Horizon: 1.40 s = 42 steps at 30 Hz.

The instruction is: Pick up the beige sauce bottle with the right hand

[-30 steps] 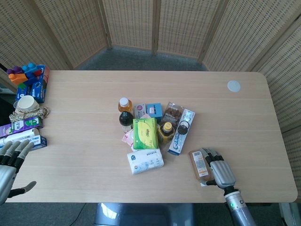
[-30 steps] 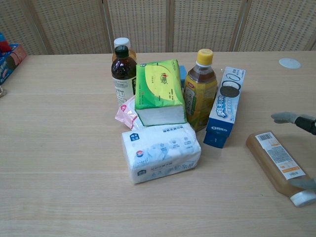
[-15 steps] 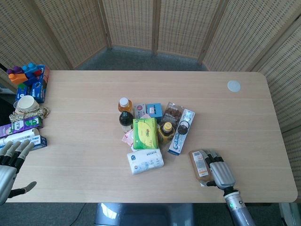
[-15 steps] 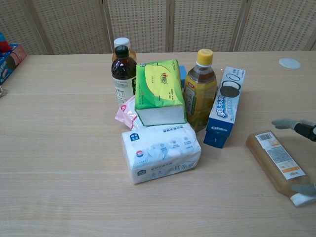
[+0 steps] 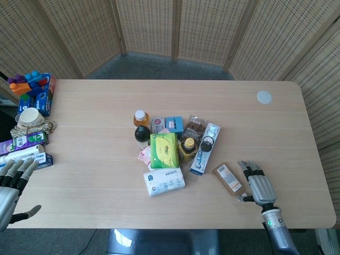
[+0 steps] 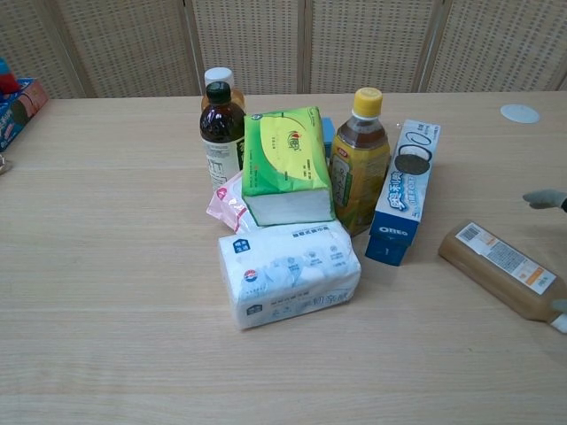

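Since the grasp is not made yet: the next closure decides it.
Right hand (image 5: 258, 184): fingers apart, holding nothing, just right of the bottle's cap end.
Beige sauce bottle (image 5: 228, 178): lying flat on the table (image 5: 95, 170), angled, right of the Oreo box (image 5: 204, 141).
Advice: wrap the body mid-length, not the cap, and keep clear of the box.
Left hand (image 5: 11, 183): spread, idle at the near left edge.

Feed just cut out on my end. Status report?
Right hand open beside beige sauce bottle, no grip yet. Bottle lying flat. Left hand open, idle. Oreo box near, not blocking.
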Each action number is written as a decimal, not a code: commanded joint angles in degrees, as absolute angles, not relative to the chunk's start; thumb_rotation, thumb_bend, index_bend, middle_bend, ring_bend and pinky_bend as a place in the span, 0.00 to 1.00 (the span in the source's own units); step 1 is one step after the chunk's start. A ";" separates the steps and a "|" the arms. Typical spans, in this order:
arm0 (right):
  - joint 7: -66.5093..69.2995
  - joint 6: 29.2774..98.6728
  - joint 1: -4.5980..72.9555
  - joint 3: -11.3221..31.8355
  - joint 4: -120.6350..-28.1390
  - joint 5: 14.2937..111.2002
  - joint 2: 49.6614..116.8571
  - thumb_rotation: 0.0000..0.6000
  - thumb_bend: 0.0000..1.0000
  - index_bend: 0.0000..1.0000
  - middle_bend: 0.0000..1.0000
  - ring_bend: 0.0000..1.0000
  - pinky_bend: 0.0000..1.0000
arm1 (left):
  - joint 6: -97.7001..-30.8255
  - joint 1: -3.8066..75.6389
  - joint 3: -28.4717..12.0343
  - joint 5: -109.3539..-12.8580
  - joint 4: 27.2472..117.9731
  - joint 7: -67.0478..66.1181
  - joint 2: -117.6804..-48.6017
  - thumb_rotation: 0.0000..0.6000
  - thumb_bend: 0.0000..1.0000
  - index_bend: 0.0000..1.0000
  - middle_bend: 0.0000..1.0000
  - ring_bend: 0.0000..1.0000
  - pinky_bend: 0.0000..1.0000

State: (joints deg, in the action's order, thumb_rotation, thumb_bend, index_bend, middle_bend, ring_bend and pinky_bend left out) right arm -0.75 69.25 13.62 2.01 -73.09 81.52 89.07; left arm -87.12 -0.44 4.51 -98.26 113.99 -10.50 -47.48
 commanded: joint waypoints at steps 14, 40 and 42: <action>0.89 69.30 14.13 4.40 -75.42 79.40 85.00 1.00 0.00 0.00 0.00 0.00 0.00 | -86.61 -0.31 4.70 -98.28 114.25 -10.99 -47.68 1.00 0.00 0.00 0.00 0.00 0.00; -2.22 67.18 14.27 3.20 -74.98 78.44 90.06 1.00 0.00 0.00 0.00 0.00 0.00 | -86.26 -0.09 4.83 -98.21 114.13 -10.44 -47.48 1.00 0.00 0.00 0.00 0.00 0.00; -2.37 66.81 14.62 3.51 -73.63 78.17 90.40 1.00 0.00 0.00 0.00 0.00 0.00 | -86.12 -0.08 4.88 -98.19 114.21 -10.66 -47.56 1.00 0.00 0.00 0.00 0.00 0.00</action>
